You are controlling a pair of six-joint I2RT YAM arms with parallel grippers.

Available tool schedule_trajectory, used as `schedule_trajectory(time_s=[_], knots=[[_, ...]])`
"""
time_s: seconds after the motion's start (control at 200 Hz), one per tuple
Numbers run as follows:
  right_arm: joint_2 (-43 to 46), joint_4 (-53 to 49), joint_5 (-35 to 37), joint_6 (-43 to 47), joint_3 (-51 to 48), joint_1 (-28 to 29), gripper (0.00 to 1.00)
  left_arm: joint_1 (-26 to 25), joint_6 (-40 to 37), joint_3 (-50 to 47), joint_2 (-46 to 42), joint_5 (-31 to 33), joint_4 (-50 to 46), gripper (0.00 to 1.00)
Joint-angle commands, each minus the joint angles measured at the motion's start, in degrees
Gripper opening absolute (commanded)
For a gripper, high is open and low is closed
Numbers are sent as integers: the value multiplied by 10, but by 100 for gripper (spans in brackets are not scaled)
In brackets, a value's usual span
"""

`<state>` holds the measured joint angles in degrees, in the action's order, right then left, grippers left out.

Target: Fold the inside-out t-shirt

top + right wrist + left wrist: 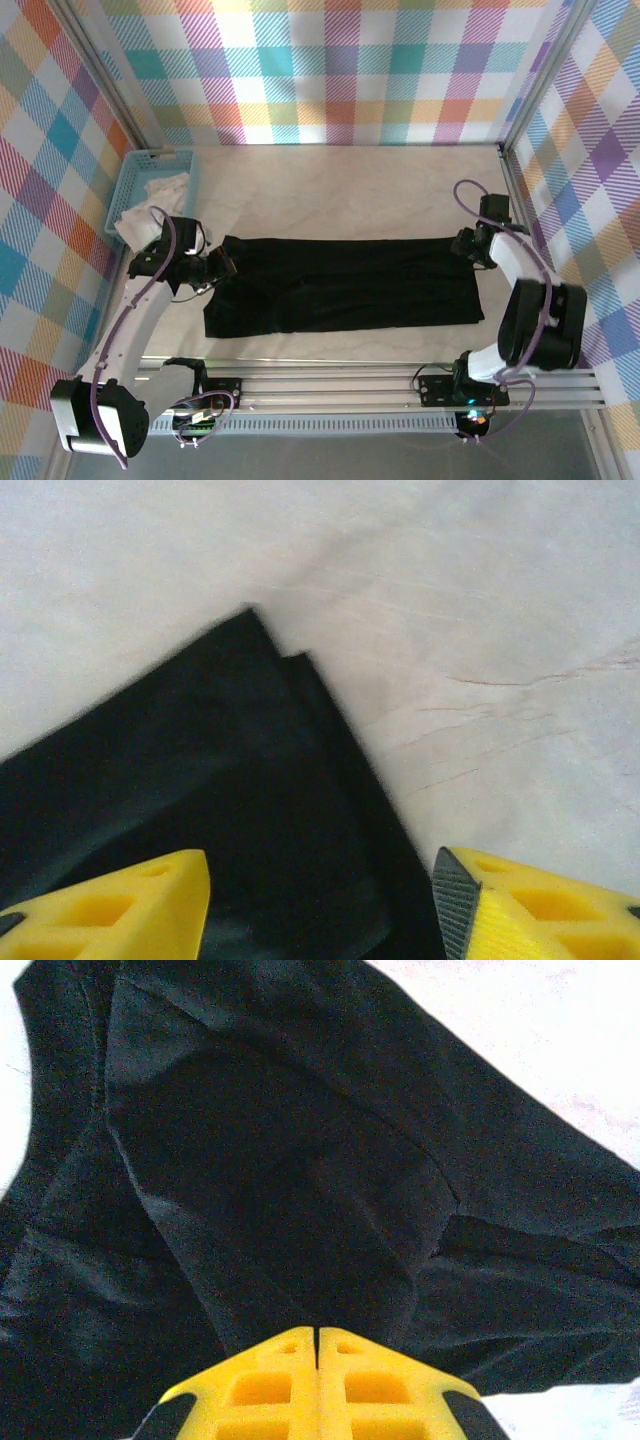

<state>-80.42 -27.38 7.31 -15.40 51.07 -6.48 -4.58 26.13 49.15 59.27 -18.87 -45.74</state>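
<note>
The black t-shirt (345,285) lies on the table as a long flat band, left to right. My left gripper (222,268) is at its left end. In the left wrist view the yellow fingers (270,1390) are pressed together, and a ridge of the t-shirt (280,1160) is drawn up into the left gripper (318,1330), so it is shut on the cloth. My right gripper (468,247) hovers over the far right corner. There the right gripper (320,890) stands open, with the doubled corner of the t-shirt (200,780) lying flat between its fingers, untouched.
A light-blue basket (128,172) holding a white cloth (150,200) stands at the back left, close behind my left arm. Pale marble tabletop (340,190) stretches behind the t-shirt. Checked walls close in the back and both sides. A metal rail (330,385) runs along the near edge.
</note>
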Motion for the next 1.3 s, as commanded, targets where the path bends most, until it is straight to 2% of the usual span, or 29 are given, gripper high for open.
schedule_trajectory(time_s=[0.0, 0.095, 0.195, 0.405, 0.575, 0.815, 1.07, 1.295], knots=[[60, 76, -158, 13, -24, 50, 64, 4, -1, -5, -20, -18, -14, 0], [36, 87, -203, 3, -21, 127, 63, 4, -2, -8, -16, -21, -10, 0], [-12, 104, -185, -7, -5, 188, 60, 4, -2, -9, -10, -25, -5, 0], [-142, 60, -112, -12, 76, 191, 55, 4, -7, -7, -18, -23, -4, 0], [-210, -32, -102, -10, 114, 191, 51, 4, -26, -6, -25, -5, -28, 0], [-173, -99, -124, -32, 55, 176, 47, 4, -40, 0, -40, 11, -61, 0], [-117, -100, -140, -26, 54, 171, 60, 4, -38, -10, -44, 13, -64, 0], [-65, -56, -169, -35, 58, 171, 65, 4, -8, -32, -70, -9, -68, 0]])
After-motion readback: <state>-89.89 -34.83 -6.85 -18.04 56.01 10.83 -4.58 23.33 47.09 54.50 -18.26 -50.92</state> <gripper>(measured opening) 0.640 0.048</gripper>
